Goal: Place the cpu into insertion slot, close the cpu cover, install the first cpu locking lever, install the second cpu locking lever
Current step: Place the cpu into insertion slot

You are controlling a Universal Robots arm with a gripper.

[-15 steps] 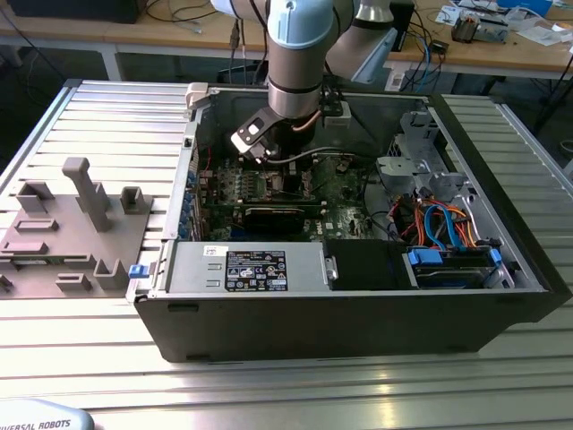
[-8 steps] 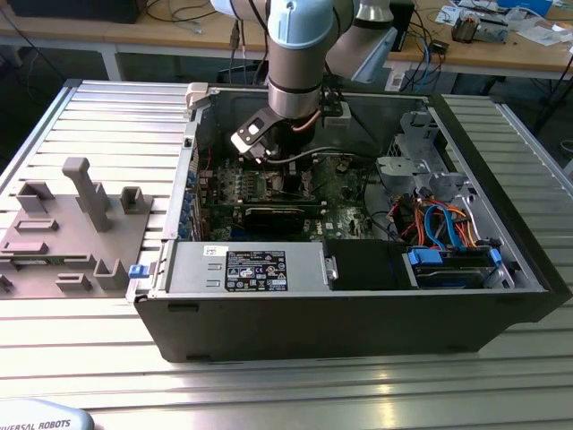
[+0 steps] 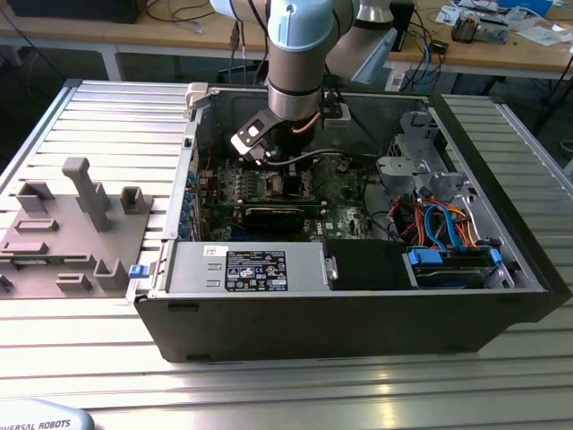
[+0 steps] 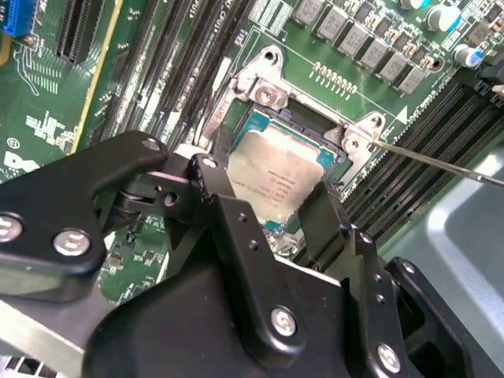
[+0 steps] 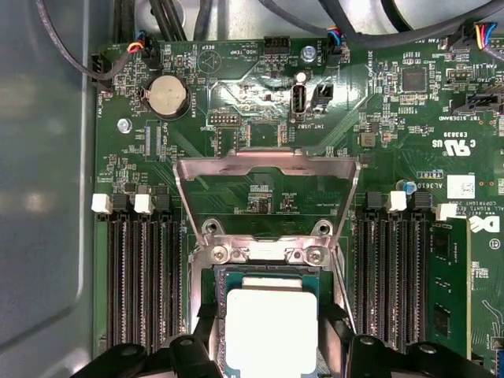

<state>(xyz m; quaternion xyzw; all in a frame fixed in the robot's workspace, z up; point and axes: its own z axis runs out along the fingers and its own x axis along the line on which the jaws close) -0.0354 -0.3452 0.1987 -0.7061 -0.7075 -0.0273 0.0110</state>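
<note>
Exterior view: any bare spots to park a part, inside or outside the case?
Bare ribbed table behind the grey fixture at the exterior view's left, and the strip in front of the case. Crowded inside: the arm over the green board, cables at the exterior view's right.

The cpu [image 5: 271,321] shows a matt, brushed silvery metal face. The cpu cover [image 5: 264,169] is thin bright metal, faintly reflective. The circuit board [image 5: 378,102] looks glossy green. The gripper [image 4: 268,206] is smooth black plastic.
</note>
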